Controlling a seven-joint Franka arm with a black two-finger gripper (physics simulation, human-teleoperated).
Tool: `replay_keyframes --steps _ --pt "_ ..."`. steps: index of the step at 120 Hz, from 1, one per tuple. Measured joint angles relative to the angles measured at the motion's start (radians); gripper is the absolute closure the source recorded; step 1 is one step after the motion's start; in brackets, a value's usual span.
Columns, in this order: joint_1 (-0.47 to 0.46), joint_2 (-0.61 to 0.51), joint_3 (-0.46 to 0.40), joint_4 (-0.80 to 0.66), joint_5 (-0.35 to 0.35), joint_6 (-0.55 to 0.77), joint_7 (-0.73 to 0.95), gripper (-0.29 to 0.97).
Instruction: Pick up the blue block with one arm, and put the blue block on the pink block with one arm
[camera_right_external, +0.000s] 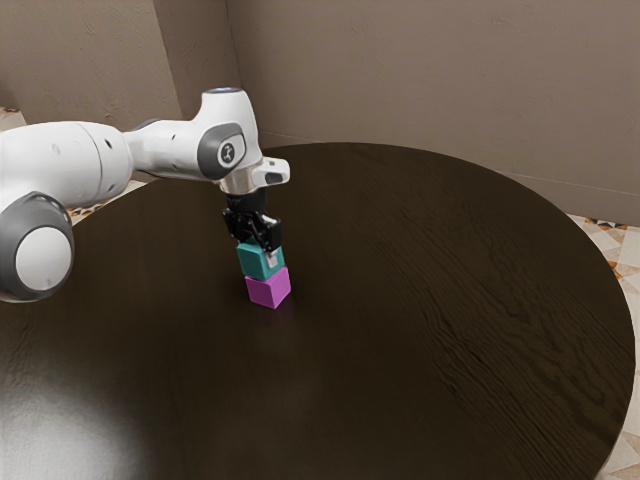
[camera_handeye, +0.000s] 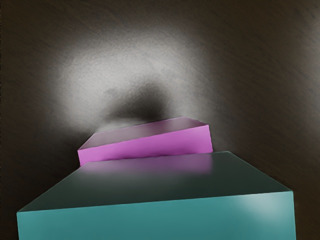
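Because the blue block (camera_right_external: 260, 264), teal in shade, has to end up squarely on the pink block (camera_right_external: 268, 290), the black two-finger gripper (camera_right_external: 258, 245) points straight down over the pair. Its fingers are closed to the cube's width and clasp the cube's upper part from two opposite sides. Gripping high leaves the lower faces and the underside free, so the fingertips have no reason to touch the cube beneath. The blue block sits between the fingertips and directly below the hand. In the exterior view its underside appears to be just above the top of the pink block, not yet resting on it. The pink block lies one layer further below the gripper, flat on the round dark wooden table (camera_right_external: 450, 300). From the wrist view, the blue block looms just under the hand. The pink one juts out beyond its far edge and is turned a little against it, so the two cubes are one above the other with some offset and twist rather than flush. By my reading the placing step is not yet at its end: the blue block still has to be shifted over and lowered onto the pink one before the release and a straight lift of the hand. The offset looks small enough to correct before lowering, though a sideways drag while letting go could tip the stack.
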Motion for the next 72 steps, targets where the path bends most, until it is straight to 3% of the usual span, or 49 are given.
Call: replay_keyframes --steps 43,72 --pt "-0.006 0.001 0.000 0.000 0.006 0.003 -0.006 0.32" --pt "-0.006 0.000 0.000 0.003 -0.001 0.000 -0.002 0.12"
